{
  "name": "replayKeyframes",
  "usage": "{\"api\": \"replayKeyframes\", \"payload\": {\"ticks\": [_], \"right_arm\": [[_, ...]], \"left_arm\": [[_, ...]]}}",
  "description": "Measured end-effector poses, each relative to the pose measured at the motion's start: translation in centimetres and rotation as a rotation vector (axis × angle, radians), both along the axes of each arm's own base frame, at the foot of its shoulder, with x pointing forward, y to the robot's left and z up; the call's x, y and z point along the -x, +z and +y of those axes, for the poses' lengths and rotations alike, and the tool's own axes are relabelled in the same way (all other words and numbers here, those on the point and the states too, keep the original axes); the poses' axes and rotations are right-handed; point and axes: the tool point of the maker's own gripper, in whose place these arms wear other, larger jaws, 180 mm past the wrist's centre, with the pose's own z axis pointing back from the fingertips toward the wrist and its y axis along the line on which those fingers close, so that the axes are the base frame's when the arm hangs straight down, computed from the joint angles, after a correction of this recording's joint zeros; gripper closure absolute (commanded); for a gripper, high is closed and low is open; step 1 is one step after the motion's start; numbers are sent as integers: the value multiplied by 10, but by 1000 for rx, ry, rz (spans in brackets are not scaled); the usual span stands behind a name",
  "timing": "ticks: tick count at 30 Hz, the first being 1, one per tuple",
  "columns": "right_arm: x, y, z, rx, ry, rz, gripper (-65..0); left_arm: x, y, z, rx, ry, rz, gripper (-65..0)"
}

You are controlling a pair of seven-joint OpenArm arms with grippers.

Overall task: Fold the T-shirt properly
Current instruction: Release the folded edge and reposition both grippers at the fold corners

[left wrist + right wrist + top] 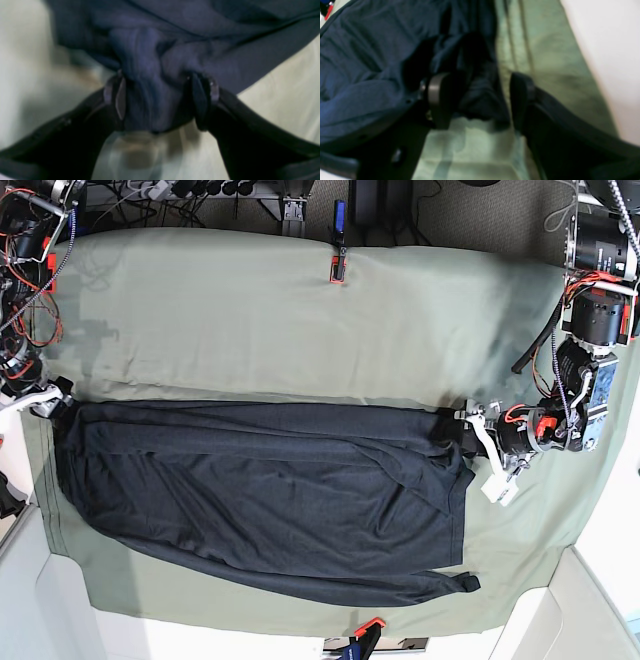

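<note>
Left gripper (160,100) pinches T-shirt (155,62); base hides it.

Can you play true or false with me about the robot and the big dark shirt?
1. The T-shirt lies on a green cloth. True.

2. The T-shirt is already folded into a small neat square. False. It is stretched out long across the cloth, with wrinkles.

3. The left gripper has T-shirt fabric bunched between its jaws. True.

4. The right gripper is far from the T-shirt, over bare cloth. False. It is at the T-shirt's edge, with dark fabric between its jaws.

5. The two arms are at opposite ends of the T-shirt. True.

6. The cloth under the T-shirt is bright red. False. It is sage green.
</note>
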Motion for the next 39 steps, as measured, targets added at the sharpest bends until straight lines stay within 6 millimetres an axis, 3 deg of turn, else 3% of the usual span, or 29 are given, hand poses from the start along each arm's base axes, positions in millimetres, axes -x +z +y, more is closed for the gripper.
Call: {"api": "replayKeyframes", "payload": {"ticks": [5,7,9,10,12,15,18,22,29,33,39], "right_arm": [[-9,-7,38,-23,74,-2,-360],[-10,-9,48,-36,86,-8,-341],[-10,-11,53,-33,93,-2,-238],[-9,-13,55,-28,97,6,-164],[-8,-14,56,-28,98,9,-83],[-8,-12,57,-20,108,15,-76],[-6,-5,58,-2,130,35,0],[-3,9,58,39,165,42,0],[3,29,64,63,207,19,0],[27,29,72,75,253,51,0],[69,25,80,126,302,83,0]], "left_arm": [[-2,-4,-13,12,-10,-5,-389],[-2,-7,-17,-8,-26,-4,-245],[-1,-10,-20,-18,-35,-2,-54],[-1,-10,-21,-19,-35,-2,0],[0,-11,-17,-28,-36,7,0],[7,-9,-5,-47,-42,46,0],[16,-2,13,-69,-46,86,0],[20,13,32,-119,-60,59,0],[33,32,32,-206,-155,18,0],[49,42,45,-271,-201,6,0],[86,35,68,-351,-248,75,0]]}}
